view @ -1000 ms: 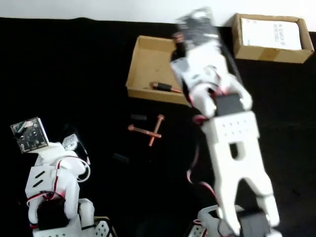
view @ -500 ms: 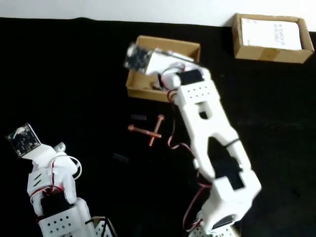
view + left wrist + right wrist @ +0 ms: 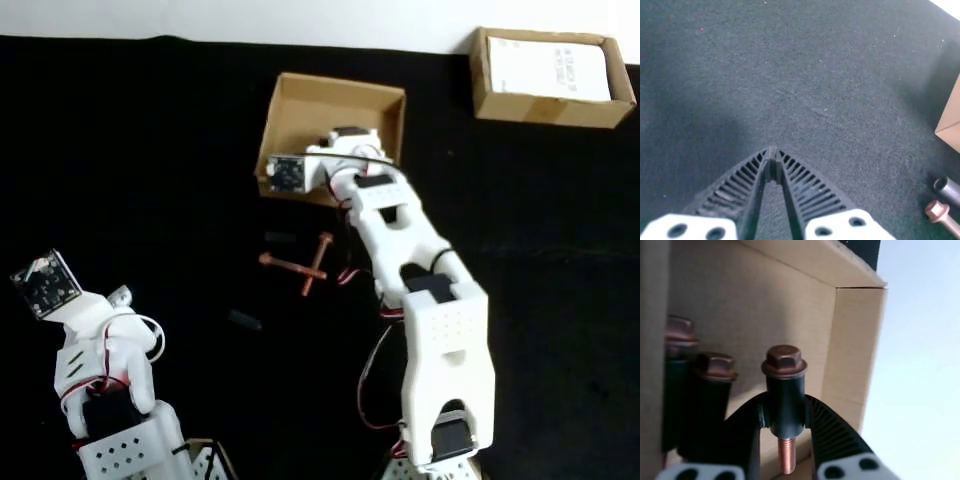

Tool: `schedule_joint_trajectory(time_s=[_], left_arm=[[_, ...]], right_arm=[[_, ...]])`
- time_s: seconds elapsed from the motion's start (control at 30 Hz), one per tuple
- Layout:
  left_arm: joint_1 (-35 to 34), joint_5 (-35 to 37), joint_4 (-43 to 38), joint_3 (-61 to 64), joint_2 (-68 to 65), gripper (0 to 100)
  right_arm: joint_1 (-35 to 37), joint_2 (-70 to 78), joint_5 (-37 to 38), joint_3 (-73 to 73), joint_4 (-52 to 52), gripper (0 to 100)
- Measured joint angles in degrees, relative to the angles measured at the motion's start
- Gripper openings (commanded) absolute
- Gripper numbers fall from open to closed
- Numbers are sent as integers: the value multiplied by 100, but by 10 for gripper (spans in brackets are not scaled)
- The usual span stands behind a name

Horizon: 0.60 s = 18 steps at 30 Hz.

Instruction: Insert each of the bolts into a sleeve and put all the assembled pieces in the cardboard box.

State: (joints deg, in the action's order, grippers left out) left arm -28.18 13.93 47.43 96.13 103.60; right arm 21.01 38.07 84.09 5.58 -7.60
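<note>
My right gripper (image 3: 785, 412) is shut on an assembled piece (image 3: 784, 390), a copper bolt in a black sleeve, inside the open cardboard box (image 3: 852, 345). Two more assembled pieces (image 3: 712, 400) stand beside it against the box wall. From above, the right gripper (image 3: 318, 172) sits near the middle of the cardboard box (image 3: 340, 100). Two loose copper bolts (image 3: 300, 266) lie crossed on the black table, with one black sleeve (image 3: 280, 238) just behind them and another sleeve (image 3: 244, 320) nearer the front. My left gripper (image 3: 771, 156) is shut and empty over bare mat at the front left.
A second cardboard box (image 3: 550, 75) holding a white sheet stands at the back right. In the left wrist view a sleeve (image 3: 946, 189), a bolt head (image 3: 936, 212) and a corner of the cardboard box (image 3: 950, 125) lie to the right of the gripper. The table is black cloth.
The right arm swung left across the box and came down near its middle with the assembled piece. The left arm came down and a little sideways and then kept still.
</note>
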Motion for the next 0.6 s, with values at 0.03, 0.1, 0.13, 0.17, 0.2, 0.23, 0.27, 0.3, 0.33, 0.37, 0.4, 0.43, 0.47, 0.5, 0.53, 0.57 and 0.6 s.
schedule_joint_trajectory(time_s=[0.03,0.1,0.13,0.17,0.2,0.23,0.27,0.3,0.33,0.37,0.4,0.43,0.47,0.5,0.53,0.57,0.6], left_arm=[[18,0,0,0,0,8],[35,0,0,0,0,8],[44,0,0,0,0,8],[44,0,0,0,0,8],[44,0,0,0,0,8],[44,0,0,0,0,8],[44,0,0,0,0,8],[44,0,0,0,0,8],[44,0,0,0,0,8],[44,0,0,0,0,8],[44,0,0,0,0,8],[44,0,0,0,0,8],[44,0,0,0,0,8],[44,0,0,0,0,8],[44,0,0,0,0,8],[44,0,0,0,0,8],[44,0,0,0,0,8]], right_arm=[[0,-26,-149,-18,-79,149],[9,-255,-668,-149,-431,221],[26,-466,-1037,-229,-695,239],[70,-730,-1415,-299,-1002,241],[149,-1020,-1793,-369,-1327,241],[246,-1327,-2163,-422,-1679,241],[352,-1626,-2523,-440,-2057,241],[440,-1908,-2892,-448,-2462,241],[510,-2163,-3279,-448,-2857,241],[571,-2426,-3684,-448,-3297,241],[651,-2673,-4114,-448,-3736,241],[730,-2884,-4554,-448,-4185,241],[826,-3051,-5029,-448,-4633,241],[941,-3182,-5486,-448,-5055,241],[1064,-3253,-5908,-448,-5415,241],[1169,-3288,-6286,-448,-5723,241],[1257,-3288,-6611,-466,-5890,241]])
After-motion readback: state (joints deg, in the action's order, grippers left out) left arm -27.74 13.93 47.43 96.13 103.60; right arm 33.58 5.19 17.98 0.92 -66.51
